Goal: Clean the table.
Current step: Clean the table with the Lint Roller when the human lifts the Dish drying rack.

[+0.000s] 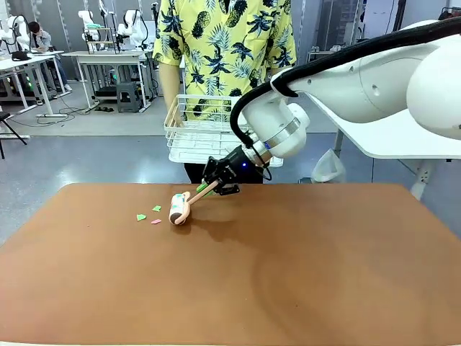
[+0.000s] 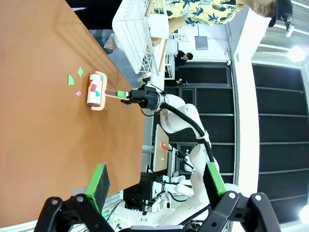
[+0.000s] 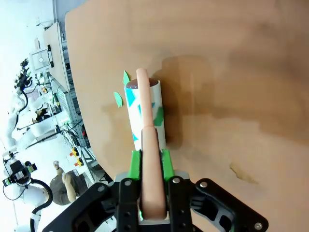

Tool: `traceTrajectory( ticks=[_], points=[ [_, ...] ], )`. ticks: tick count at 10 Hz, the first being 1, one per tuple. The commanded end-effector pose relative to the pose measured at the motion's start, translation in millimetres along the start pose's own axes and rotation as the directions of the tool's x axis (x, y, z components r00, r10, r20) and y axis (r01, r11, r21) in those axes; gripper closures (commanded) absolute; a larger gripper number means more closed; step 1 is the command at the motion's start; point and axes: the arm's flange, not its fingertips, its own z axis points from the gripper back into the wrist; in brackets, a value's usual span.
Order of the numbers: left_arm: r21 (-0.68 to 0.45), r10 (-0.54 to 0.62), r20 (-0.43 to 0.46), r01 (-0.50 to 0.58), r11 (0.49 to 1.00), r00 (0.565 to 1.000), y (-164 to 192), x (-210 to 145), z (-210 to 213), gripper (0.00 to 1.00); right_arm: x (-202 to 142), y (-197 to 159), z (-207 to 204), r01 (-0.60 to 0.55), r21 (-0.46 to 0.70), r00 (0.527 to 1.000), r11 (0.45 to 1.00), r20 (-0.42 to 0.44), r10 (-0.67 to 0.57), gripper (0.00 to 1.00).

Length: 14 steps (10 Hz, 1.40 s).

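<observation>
Pressing the lint roller (image 1: 178,209) onto the table (image 1: 288,274) left of middle, right gripper (image 1: 209,189) is clamped on its pink handle, left gripper (image 2: 157,180) gapes empty; some bits stuck to the roll, three paper scraps (image 1: 142,217) left just beside it, so roughly midway.

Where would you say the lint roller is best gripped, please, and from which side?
By its slim pink handle, coming from the free end opposite the drum, as the right gripper holds it. The handle fits between the pads, and the sticky drum is left free to roll on the table.
</observation>
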Motion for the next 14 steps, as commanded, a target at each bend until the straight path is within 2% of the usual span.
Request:
traceTrajectory(
  ticks=[1,4,6,7,9,12,13,14],
  points=[
    [-0.011,-0.01,-0.006,0.01,1.0,1.0,-1,-1,4,0.0,-9,-6,-54,0.073,-0.101,0.997,0.992,0.02,-0.072,0.79],
    [-0.011,-0.01,-0.006,0.01,1.0,1.0,-1,-1,4,0.0,-26,20,-109,0.099,-0.064,0.995,0.993,-0.01,-0.1,0.79],
    [-0.011,-0.01,-0.006,0.01,1.0,1.0,-1,-1,4,0.0,-31,39,-156,0.072,-0.037,0.994,0.997,-0.079,-0.075,0.79],
    [-0.011,-0.01,-0.006,0.01,1.0,1.0,-1,-1,4,0.0,-32,48,-165,0.051,-0.038,0.997,0.998,-0.061,-0.054,0.79],
    [-0.011,-0.01,-0.006,0.01,1.0,1.0,-1,-1,4,0.0,-30,62,-158,0.036,-0.011,0.999,0.999,-0.003,-0.036,0.79],
    [-0.011,-0.01,-0.006,0.01,1.0,1.0,-1,-1,4,0.0,-28,75,-126,0.021,0.041,0.999,0.999,0.04,-0.023,0.79],
    [-0.011,-0.01,-0.006,0.01,1.0,1.0,-1,-1,4,0.0,-31,87,-102,-0.012,0.069,0.998,0.998,0.064,0.008,0.79],
    [-0.011,-0.01,-0.006,0.01,1.0,1.0,-1,-1,4,0.0,-38,103,-62,-0.054,0.12,0.998,0.991,0.04,0.05,0.79]
  ],
)
